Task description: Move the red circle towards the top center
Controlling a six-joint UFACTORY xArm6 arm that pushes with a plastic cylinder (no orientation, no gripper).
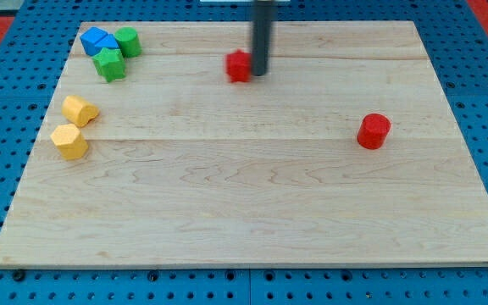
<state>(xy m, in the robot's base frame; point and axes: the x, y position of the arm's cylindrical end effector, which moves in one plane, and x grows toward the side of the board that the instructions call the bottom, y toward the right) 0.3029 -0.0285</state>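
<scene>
The red circle (374,131) is lying on the desk (252,203) at the view's right, a short round cylinder, well apart from my tip (259,73). My tip is touching the right side of another red block (239,65) near the view's top centre. No gripper is showing; the rod is holding nothing.
</scene>
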